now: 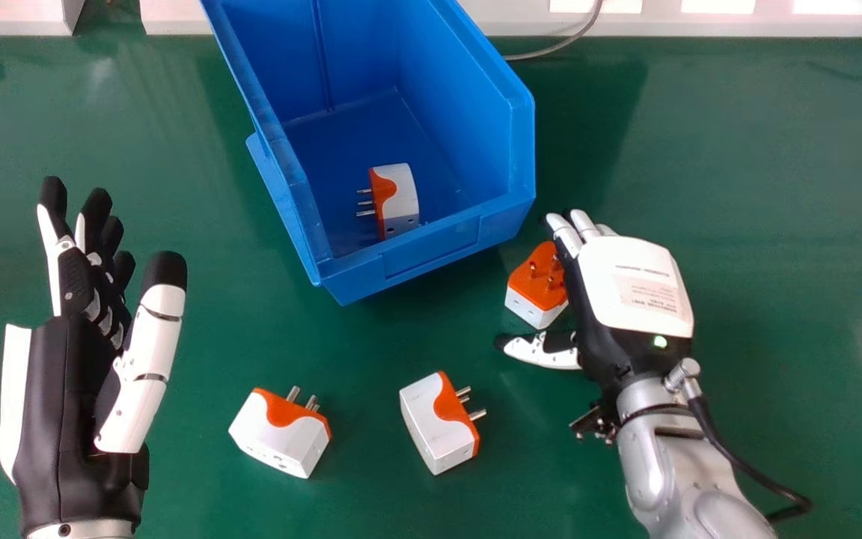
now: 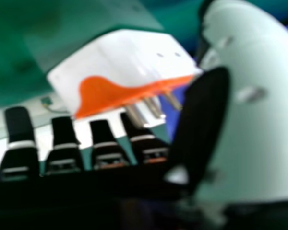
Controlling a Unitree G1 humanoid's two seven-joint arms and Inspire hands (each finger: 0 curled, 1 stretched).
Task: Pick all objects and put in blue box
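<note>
Green table (image 1: 790, 187) supports a blue box (image 1: 431, 258), long axis far-left to near-right, containing one plug (image 1: 401, 195), prongs left. Near-left plug (image 1: 274, 442): prongs far and slightly right. Near-centre plug (image 1: 435, 427): prongs right. Right-side plug (image 1: 524, 283): prongs upward, between right hand's (image 1: 629, 292) straight fingers and spread thumb. Left hand (image 1: 64, 374): at left, fingers loosely extended.

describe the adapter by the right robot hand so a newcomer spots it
Find the blue box on the table. Off its near right corner, beside the right robot hand, sits a white-and-orange adapter. Its pins point up, unlike the other adapters'.
</note>
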